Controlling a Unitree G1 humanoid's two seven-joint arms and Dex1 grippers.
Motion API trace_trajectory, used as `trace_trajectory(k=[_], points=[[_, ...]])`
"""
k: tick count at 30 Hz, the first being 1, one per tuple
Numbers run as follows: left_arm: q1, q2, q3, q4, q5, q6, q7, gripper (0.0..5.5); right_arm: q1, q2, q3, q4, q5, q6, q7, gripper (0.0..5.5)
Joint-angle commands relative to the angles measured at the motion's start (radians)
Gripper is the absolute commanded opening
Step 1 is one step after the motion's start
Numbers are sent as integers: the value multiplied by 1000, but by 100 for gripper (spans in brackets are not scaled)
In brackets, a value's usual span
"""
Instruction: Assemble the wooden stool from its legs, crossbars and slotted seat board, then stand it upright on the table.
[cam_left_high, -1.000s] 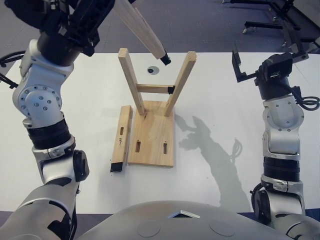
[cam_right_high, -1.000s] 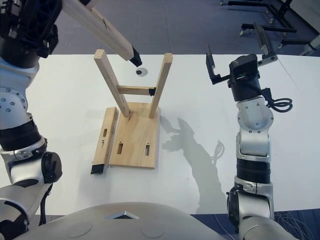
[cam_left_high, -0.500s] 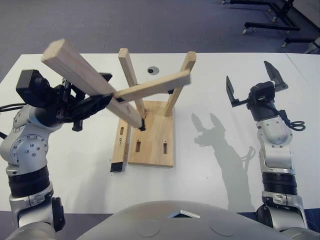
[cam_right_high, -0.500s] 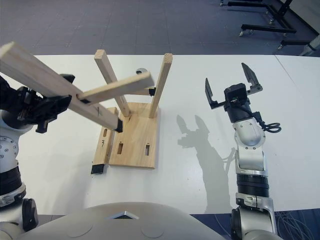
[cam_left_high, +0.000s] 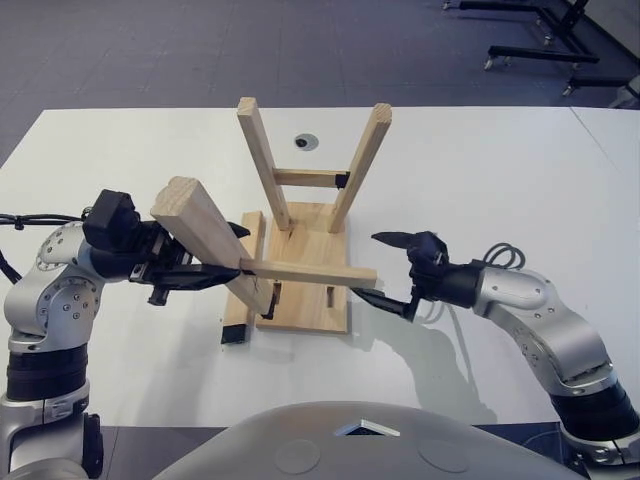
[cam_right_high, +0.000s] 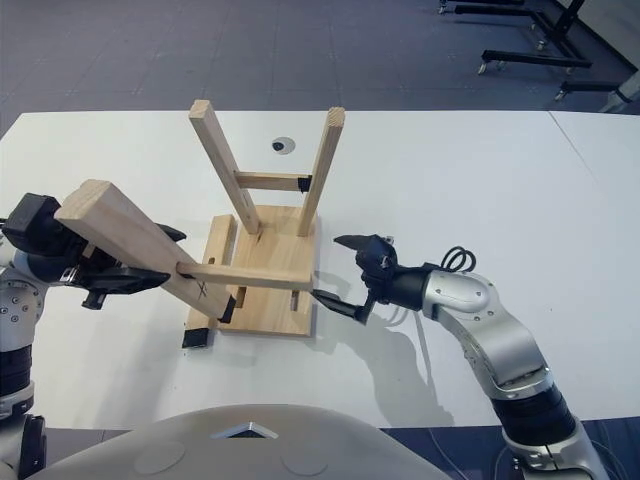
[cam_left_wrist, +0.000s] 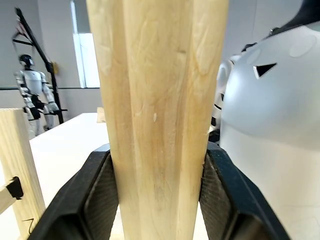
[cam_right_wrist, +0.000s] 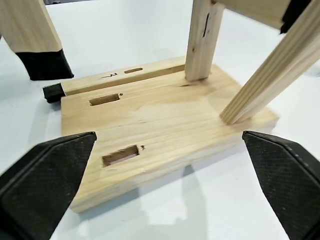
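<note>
The slotted seat board (cam_left_high: 310, 262) lies flat on the white table with two legs (cam_left_high: 263, 160) standing in its far slots, joined by a crossbar (cam_left_high: 303, 178). My left gripper (cam_left_high: 212, 257) is shut on a third leg (cam_left_high: 205, 228), tilted over the board's left edge; a crossbar (cam_left_high: 315, 272) sticks out of that leg across the board. In the left wrist view the pads (cam_left_wrist: 97, 195) clamp that leg (cam_left_wrist: 157, 110). My right gripper (cam_left_high: 387, 270) stands open just off the board's right edge, and its wrist view looks at the board (cam_right_wrist: 165, 120) and its free slots (cam_right_wrist: 120, 155).
A loose leg (cam_left_high: 243, 275) with a black cap lies on the table against the board's left side. A small round hole (cam_left_high: 306, 141) sits in the table behind the stool. Open tabletop (cam_left_high: 500, 170) stretches to the right and far left.
My left arm has swung the leg with its crossbar down from head height to just above the board. My right arm has dropped and come in to the board's right edge, still open.
</note>
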Motion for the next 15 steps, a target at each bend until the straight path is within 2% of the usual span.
trace_trajectory(k=[1,7,11,15], points=[[-62,54,-5,49,32,-19,-45,204,-52,50,15,-59,58,196,-96,540],[-199,0,-42,236,108,-113,-66,204,-15,93,25,-64,54,223,-162,540],[-154,-69,-69,221,114,-134,-39,204,-36,78,29,-25,34,229,-167,540],[-93,-85,-76,163,128,-161,-28,204,-41,71,11,-1,25,224,-164,540]])
